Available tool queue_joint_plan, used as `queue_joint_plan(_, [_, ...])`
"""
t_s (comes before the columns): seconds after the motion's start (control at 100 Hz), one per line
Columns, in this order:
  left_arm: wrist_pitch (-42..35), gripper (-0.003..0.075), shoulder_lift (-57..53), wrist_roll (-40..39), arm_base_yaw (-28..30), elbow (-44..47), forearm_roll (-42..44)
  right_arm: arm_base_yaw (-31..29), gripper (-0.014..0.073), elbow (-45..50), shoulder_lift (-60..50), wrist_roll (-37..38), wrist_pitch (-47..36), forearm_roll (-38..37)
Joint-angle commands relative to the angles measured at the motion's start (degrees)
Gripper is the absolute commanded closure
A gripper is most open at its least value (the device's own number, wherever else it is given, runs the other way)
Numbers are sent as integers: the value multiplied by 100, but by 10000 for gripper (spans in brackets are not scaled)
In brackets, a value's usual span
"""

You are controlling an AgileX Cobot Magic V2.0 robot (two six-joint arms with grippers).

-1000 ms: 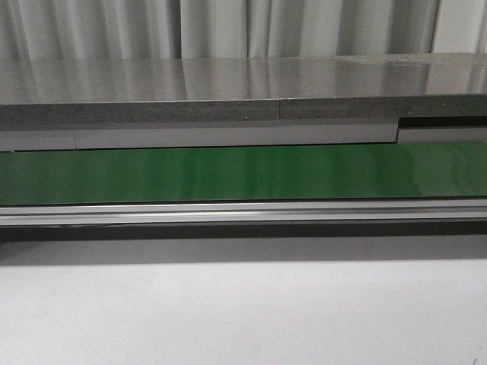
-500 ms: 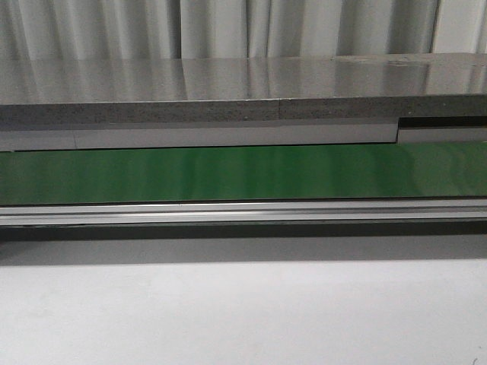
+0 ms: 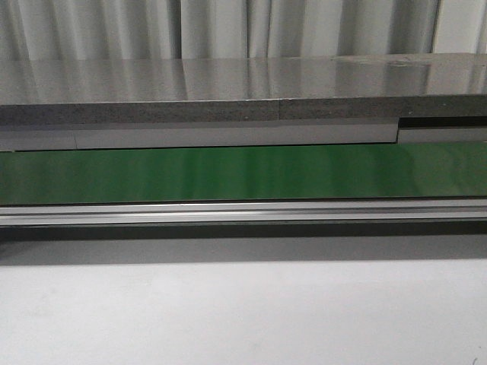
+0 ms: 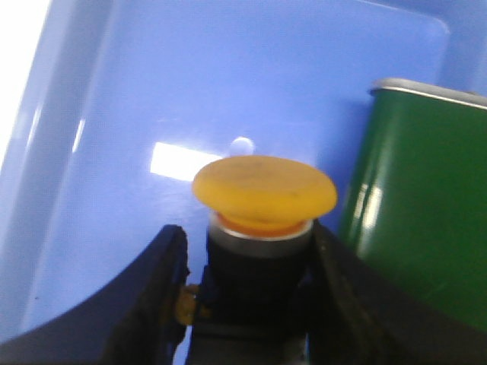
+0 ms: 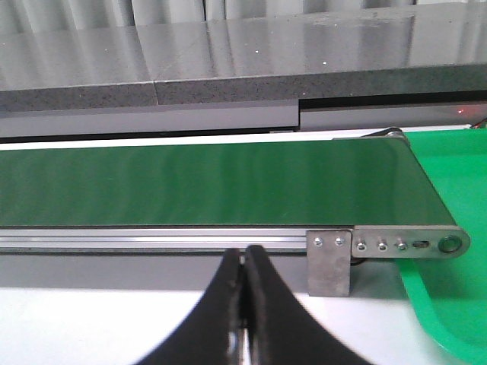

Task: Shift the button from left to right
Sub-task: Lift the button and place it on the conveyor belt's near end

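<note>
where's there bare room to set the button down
The green belt shows bare along its whole visible length, between the grey ledge and the metal rail. The white table in front is bare too. It is crowded at the left gripper: button clamped above the blue tray.

The button (image 4: 263, 190) has a yellow-orange cap over an orange ring, a silver collar and a black body. The left end effector (image 4: 251, 289) and its fingers (image 4: 156, 296) are black, with a small yellow spot on one inner side. Behind them lies a glossy blue tray (image 4: 114, 137) with white highlights. The conveyor belt (image 3: 243, 173) is dark green, its rail (image 3: 243, 211) silver aluminium. The desk (image 3: 243, 312) is plain white. The slab (image 3: 228, 91) beyond the belt is speckled grey, the curtain (image 3: 228, 26) pale grey with vertical folds. The right end effector (image 5: 244, 319) is black, beside a bright green tray (image 5: 449, 296).
</note>
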Motion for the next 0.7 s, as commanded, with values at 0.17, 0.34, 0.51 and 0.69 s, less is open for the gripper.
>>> queue_joint_plan(0.17, [84, 698, -305, 249, -648, -153, -77, 9, 661, -108, -84, -12, -482, -51])
queue_joint_plan(0.34, [84, 696, -293, 249, -802, -153, -77, 9, 661, -108, -84, -12, -482, -51])
queue_joint_plan(0.51, [116, 664, -293, 249, -817, -153, -111, 9, 661, -108, -84, -12, -482, -51])
queue_joint_plan(0.69, [22, 601, -293, 249, -817, 11, -134, 9, 661, -108, -84, -12, -482, -51])
